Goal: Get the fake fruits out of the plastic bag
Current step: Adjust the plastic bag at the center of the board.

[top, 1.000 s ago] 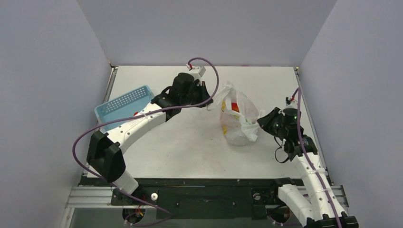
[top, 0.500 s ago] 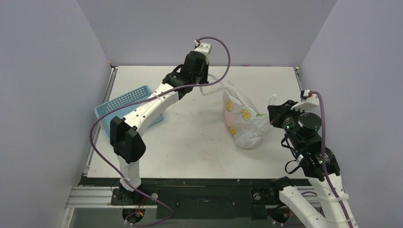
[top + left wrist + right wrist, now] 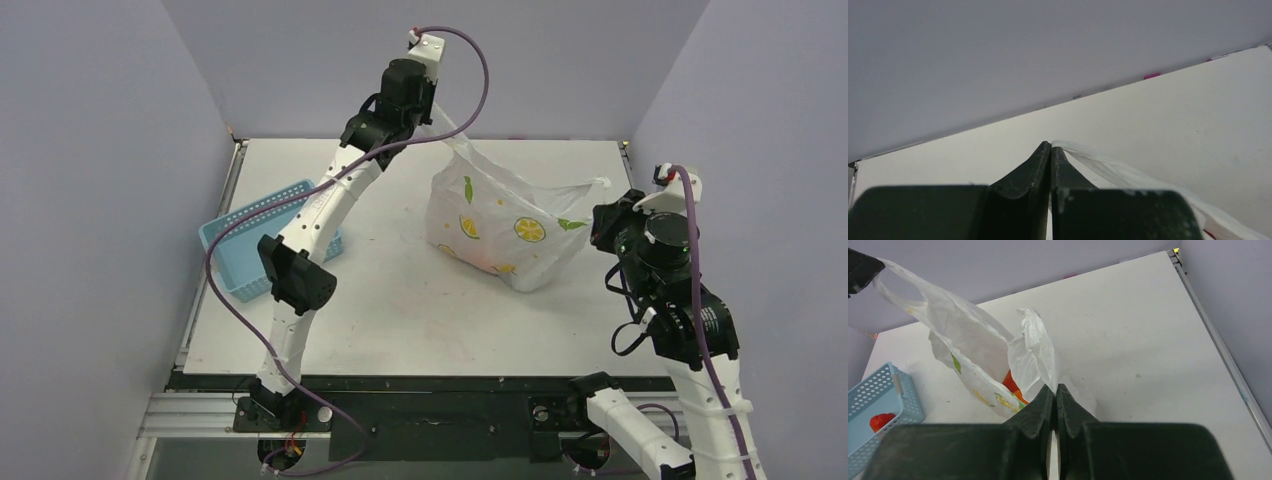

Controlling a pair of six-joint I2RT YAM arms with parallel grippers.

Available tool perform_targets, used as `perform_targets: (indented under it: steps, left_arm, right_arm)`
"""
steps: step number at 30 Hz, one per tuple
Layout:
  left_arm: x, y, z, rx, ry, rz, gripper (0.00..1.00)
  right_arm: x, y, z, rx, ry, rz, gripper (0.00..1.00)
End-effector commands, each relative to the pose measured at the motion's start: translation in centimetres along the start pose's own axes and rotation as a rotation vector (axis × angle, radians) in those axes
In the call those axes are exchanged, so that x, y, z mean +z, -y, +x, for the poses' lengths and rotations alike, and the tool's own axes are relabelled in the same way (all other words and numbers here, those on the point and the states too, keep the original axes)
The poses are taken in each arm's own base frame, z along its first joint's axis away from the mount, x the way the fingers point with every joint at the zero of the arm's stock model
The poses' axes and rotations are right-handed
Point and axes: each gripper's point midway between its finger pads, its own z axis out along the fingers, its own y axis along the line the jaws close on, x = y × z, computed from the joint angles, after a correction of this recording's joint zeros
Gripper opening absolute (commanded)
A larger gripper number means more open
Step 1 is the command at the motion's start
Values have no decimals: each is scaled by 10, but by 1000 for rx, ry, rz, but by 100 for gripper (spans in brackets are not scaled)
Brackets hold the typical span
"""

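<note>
To the right of the blue basket point(image 3: 250, 215), seen from above, the plastic bag point(image 3: 500, 225) hangs stretched between the two arms. The left gripper point(image 3: 436, 112) pinches one handle loop high up, beyond the basket. The right gripper point(image 3: 604, 195) is closed on the other loop, far to the basket's right and lower. The bag looks thin and crinkled, printed with lemon slices and green leaves, and something orange point(image 3: 487, 262) shows through its sagging bottom. I cannot tell whether that bottom touches the table point(image 3: 400, 300). In the left wrist view the dark fingers point(image 3: 1043, 165) meet with no gap, and a strip of white film runs out from between them. The right wrist view shows jaws pressed together on a twisted handle, the bag's mouth gaping toward the basket side, and the fake fruits point(image 3: 1010, 383), red and orange, low inside. One red piece point(image 3: 880, 421) lies in the basket. To my eye the bag should be tipped with both pinches firm, its mouth lowered toward the basket so the fruit rolls out without tearing the film.
</note>
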Motion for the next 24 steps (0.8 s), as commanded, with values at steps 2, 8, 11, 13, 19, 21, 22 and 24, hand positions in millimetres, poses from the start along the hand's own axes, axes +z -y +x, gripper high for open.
perform_targets:
  steps: [2,8,11,13,19,21,22,24]
  left_arm:
    - [16,-13,-5,58,34,-24,0]
    - [11,16,-16,57,73,141,0]
    - [6,17,-9,56,38,152,0]
    - [0,14,-2,46,-3,151,0]
    - [-40,17,35,-72,-213,242,39]
    - [-59,15,41,-130,-255,247,45]
    - [-76,10,25,-151,-220,251,48]
    - [-98,5,22,-193,-205,251,51]
  right_arm:
    - [-7,10,-18,-41,43,64,0]
    - [-11,-8,5,-30,-9,-69,0]
    - [-18,-46,46,-19,-124,-318,0]
    - [-27,-60,74,-41,-201,-425,0]
    - [-47,-71,133,-82,-332,-564,0]
    - [-51,-76,142,-69,-355,-596,0]
    - [-50,-76,147,-67,-364,-592,0]
    - [-52,-79,150,-56,-366,-595,0]
